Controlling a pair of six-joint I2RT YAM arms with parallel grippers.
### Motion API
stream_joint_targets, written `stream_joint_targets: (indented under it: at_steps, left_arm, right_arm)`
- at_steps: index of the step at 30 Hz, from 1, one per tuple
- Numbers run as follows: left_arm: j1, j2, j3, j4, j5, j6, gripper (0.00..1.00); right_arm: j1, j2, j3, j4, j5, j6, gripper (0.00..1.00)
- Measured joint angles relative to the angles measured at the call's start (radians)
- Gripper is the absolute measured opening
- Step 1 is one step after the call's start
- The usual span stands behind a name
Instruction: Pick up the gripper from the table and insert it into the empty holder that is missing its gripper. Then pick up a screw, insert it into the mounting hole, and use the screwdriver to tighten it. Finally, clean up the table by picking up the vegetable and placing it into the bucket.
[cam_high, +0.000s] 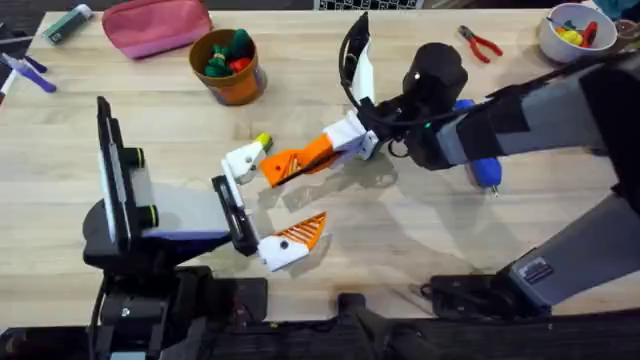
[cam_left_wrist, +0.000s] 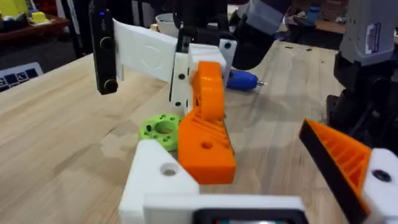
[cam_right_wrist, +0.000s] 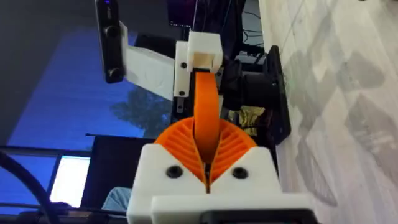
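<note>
My right gripper (cam_high: 328, 148) is clamped on the orange wedge piece (cam_high: 292, 162), with the ribbed pads (cam_right_wrist: 233, 146) squeezing it on both sides. Its free end is right against the holder (cam_high: 243, 160), the bare white finger of my left gripper (cam_high: 272, 198). That gripper stands wide open above the counter (cam_high: 420, 250). I cannot tell whether the wedge is seated on the holder or only leaning on its side.

The main risk, I think, is misalignment. If I push while the wedge is tilted against the holder, it could jam on the edge, twist between my pads or slip out. The holder's mounting hole (cam_left_wrist: 168, 168) may then not line up with the hole in the wedge, and the screw would not go in later. Pushing hard could also shove my left arm aside, since nothing else braces the holder.

The green ring (cam_left_wrist: 161, 127) lies well below the holder, and the vegetable (cam_high: 262, 142) is just beside it, so a sideways slide would pass over either one. The screwdriver (cam_high: 482, 170) is well away from the holder, under my right arm. The bucket (cam_high: 230, 65) is well beyond the holder.
</note>
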Motion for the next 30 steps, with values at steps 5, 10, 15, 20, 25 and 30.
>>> stream_joint_targets:
  at_steps: [5, 10, 15, 20, 25, 30]
  left_arm:
    - [0.000, 0.000, 0.000, 0.000, 0.000, 0.000, 0.985]
    - [0.000, 0.000, 0.000, 0.000, 0.000, 0.000, 0.985]
    - [0.000, 0.000, 0.000, 0.000, 0.000, 0.000, 0.985]
    - [0.000, 0.000, 0.000, 0.000, 0.000, 0.000, 0.985]
    - [0.000, 0.000, 0.000, 0.000, 0.000, 0.000, 0.985]
    - [0.000, 0.000, 0.000, 0.000, 0.000, 0.000, 0.985]
  right_arm:
    - [0.006, 0.000, 0.000, 0.003, 0.000, -0.004, 0.010]
    - [0.011, 0.000, 0.003, 0.004, 0.000, -0.008, 0.010]
    - [0.011, 0.000, 0.018, 0.004, 0.000, -0.011, 0.010]
    - [0.011, 0.000, 0.026, 0.000, 0.000, -0.015, 0.010]
    - [0.012, 0.000, 0.028, -0.006, 0.000, -0.014, 0.010]
    - [0.013, 0.000, 0.028, -0.006, 0.000, -0.010, 0.010]
